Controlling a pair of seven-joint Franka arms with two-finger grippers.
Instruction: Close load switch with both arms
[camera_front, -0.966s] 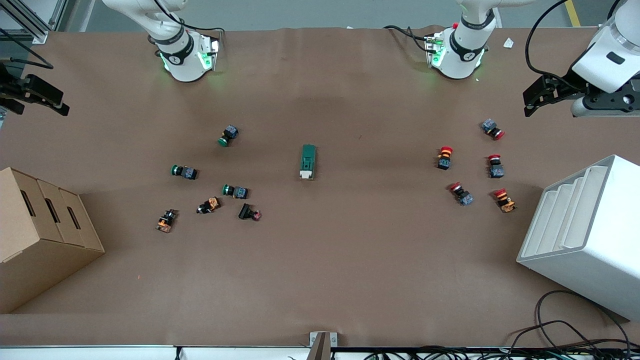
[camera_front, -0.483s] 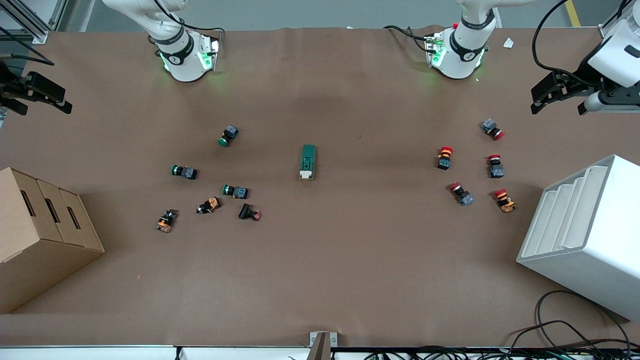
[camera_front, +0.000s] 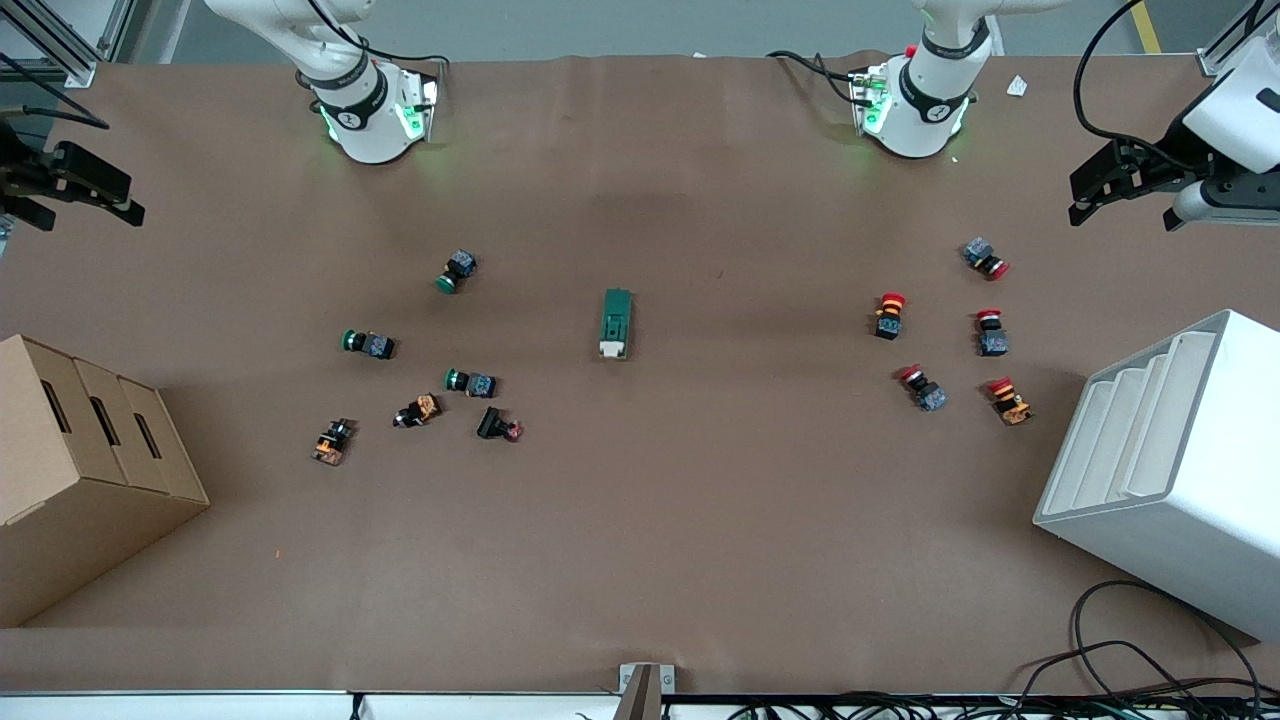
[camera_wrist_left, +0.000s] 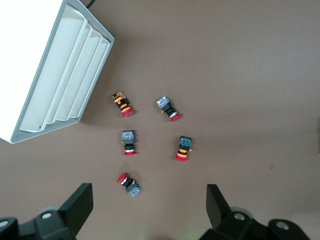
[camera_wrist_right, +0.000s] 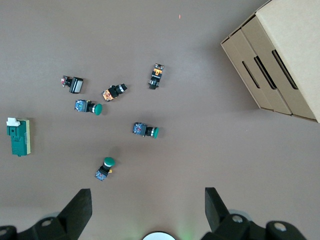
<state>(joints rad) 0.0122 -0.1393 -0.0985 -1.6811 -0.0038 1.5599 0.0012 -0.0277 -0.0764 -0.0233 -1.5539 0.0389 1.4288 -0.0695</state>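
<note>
The load switch (camera_front: 616, 323), a dark green block with a white lever at its nearer end, lies in the middle of the table; it also shows in the right wrist view (camera_wrist_right: 18, 136). My left gripper (camera_front: 1090, 190) hangs open and empty, high over the left arm's end of the table, above the red push buttons (camera_wrist_left: 129, 142). My right gripper (camera_front: 115, 200) hangs open and empty, high over the right arm's end of the table. Both are far from the switch.
Several green, orange and black push buttons (camera_front: 470, 382) lie toward the right arm's end, near a cardboard box (camera_front: 80, 470). Several red push buttons (camera_front: 920, 385) lie toward the left arm's end, beside a white slotted bin (camera_front: 1170, 470). Cables (camera_front: 1130, 680) trail at the near edge.
My left gripper has shifted slightly. My right gripper has shifted slightly. The switch and buttons have not moved.
</note>
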